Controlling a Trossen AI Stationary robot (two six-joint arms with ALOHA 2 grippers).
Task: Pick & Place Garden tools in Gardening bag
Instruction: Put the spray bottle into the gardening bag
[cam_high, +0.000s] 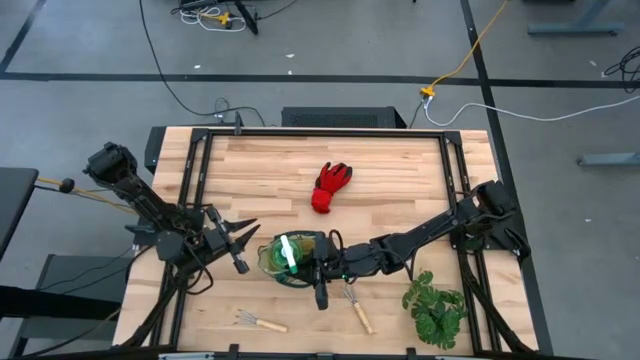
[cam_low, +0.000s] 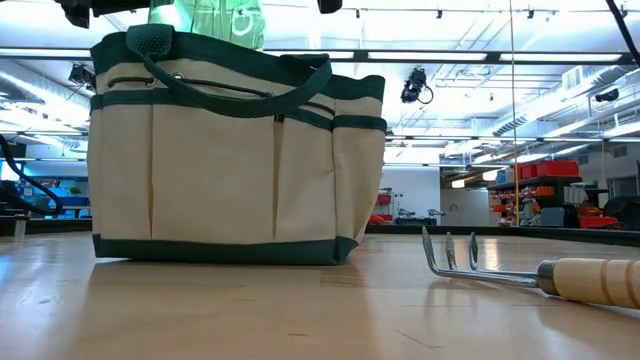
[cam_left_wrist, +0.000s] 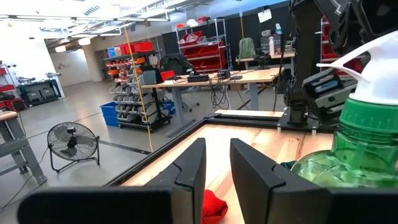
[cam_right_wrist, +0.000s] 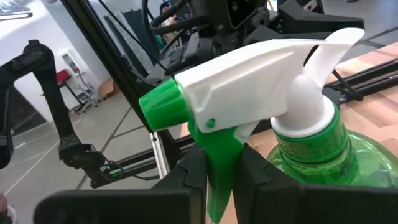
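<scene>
- Right gripper (cam_high: 318, 268) reaching in from the right over the gardening bag (cam_high: 293, 262), fingers (cam_right_wrist: 261, 180) pinched on the green trigger of the spray bottle (cam_right_wrist: 292, 118).
- Spray bottle held above the open bag, its green body poking over the rim in the low view (cam_low: 220, 22).
- Left gripper (cam_high: 240, 245) parked just left of the bag, fingers (cam_left_wrist: 189, 171) a narrow gap apart, gripping nothing.
- Red glove (cam_high: 331, 186) lying mid-table, well behind the bag.
- One small rake (cam_high: 262, 322) near the front edge, left; second rake (cam_high: 356, 308) just right of the bag.
- Leafy plant (cam_high: 435, 308) at front right.
</scene>
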